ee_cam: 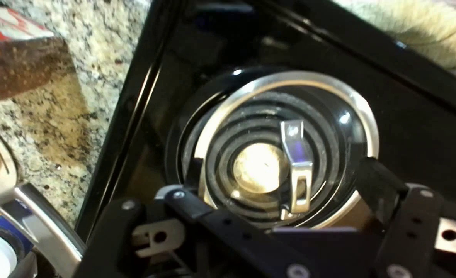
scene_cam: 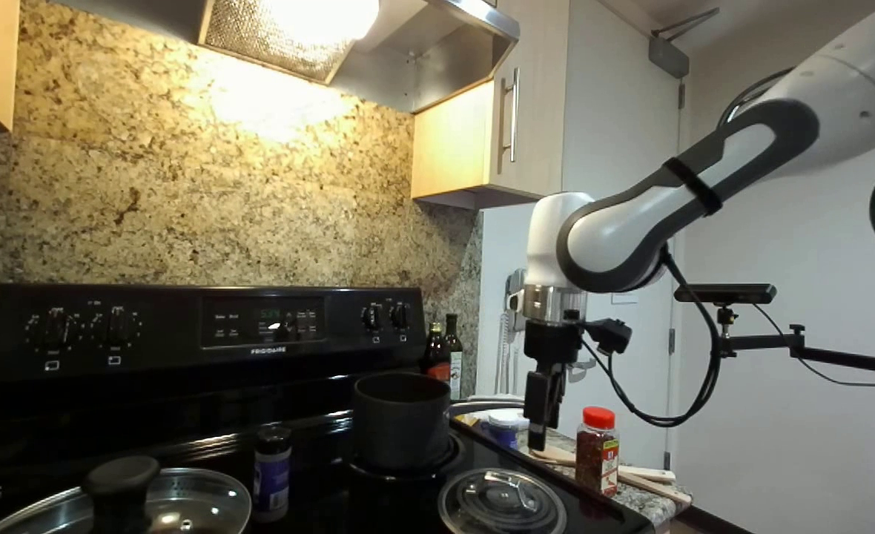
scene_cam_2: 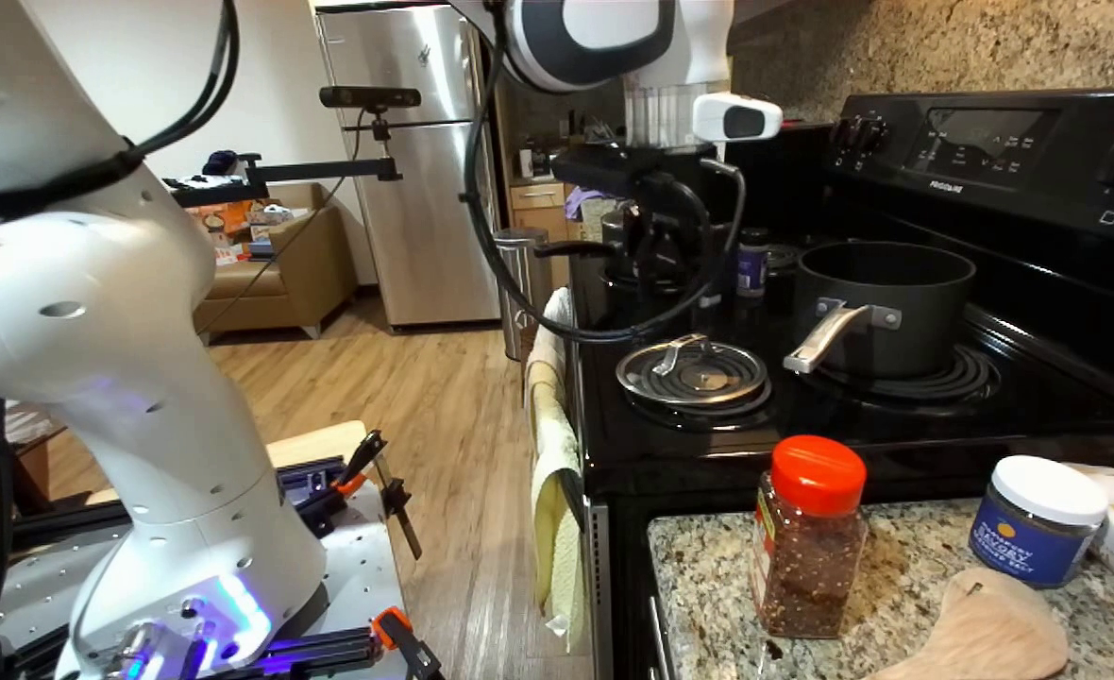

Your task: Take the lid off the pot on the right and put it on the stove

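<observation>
Over the front of the stove (scene_cam_2: 793,420) the jaws point down, their two fingertips (ee_cam: 382,179) spread well apart. Below the jaws, with a gap between, lies the glass lid (ee_cam: 276,143), off the pot (scene_cam: 400,426) and resting on a coil burner (ee_cam: 186,148) whose rings show through it. In the wrist view the fingertips overlap the lid's shiny rim at either side, and its metal strap handle (ee_cam: 299,150) appears between them.

In an exterior view the pot stands upright and uncovered to the left of the jaws, on another burner (scene_cam_2: 977,373) nearer the back panel (scene_cam: 170,341); its metal handle (ee_cam: 48,231) shows to the lower left of the jaws in the wrist view. On that side of the jaws, two slim bottles (scene_cam: 437,352) stand behind the pot. Well left of the jaws in an exterior view, a purple-labelled bottle (scene_cam: 271,482) stands on the stove, and beside it is another glass lid (scene_cam: 207,493) with a black knob (scene_cam: 121,478).

To the right of the jaws in an exterior view, a red-capped jar (scene_cam: 597,460) stands on the granite tabletop (scene_cam_2: 699,567). On the same tabletop a wooden utensil (scene_cam_2: 1005,628) lies just beside a blue-labelled jar (scene_cam_2: 1038,519), which appears at the lower left of the jaws in the wrist view. A pale towel (scene_cam_2: 557,425) hangs at the stove's front, lower than the jaws.
</observation>
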Controlling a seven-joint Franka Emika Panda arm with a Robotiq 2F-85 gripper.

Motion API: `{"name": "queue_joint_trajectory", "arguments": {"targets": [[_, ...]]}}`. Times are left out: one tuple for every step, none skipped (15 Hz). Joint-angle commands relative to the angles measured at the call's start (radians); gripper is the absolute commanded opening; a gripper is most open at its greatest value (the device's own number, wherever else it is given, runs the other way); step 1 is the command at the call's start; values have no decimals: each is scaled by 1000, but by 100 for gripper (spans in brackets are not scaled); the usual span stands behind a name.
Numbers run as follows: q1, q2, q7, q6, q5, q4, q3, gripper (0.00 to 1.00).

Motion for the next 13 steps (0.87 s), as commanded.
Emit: {"name": "queue_joint_trajectory", "arguments": {"targets": [[6,-192,1,-140,21,-84,-11,100],[10,-221,-11,-188,44,-78,-21,100],[15,-248,-24,-241,64,-70,-30,100],[13,-266,-15,-281,61,-60,-30,100],[11,-287,-4,-314,62,-55,-30,100],[10,-306,-3,-343,59,-51,-32,100],[9,-318,-2,-372,51,-46,-31,100],[10,-330,-3,-397,48,-42,-32,100],[11,-340,-3,-414,49,-41,-33,100],[12,-349,-9,-437,48,-37,-35,100],[6,-331,1,-391,38,-47,-32,100],[6,-337,1,-395,37,-47,-33,100],[6,-338,1,-395,37,-48,-33,100]]}}
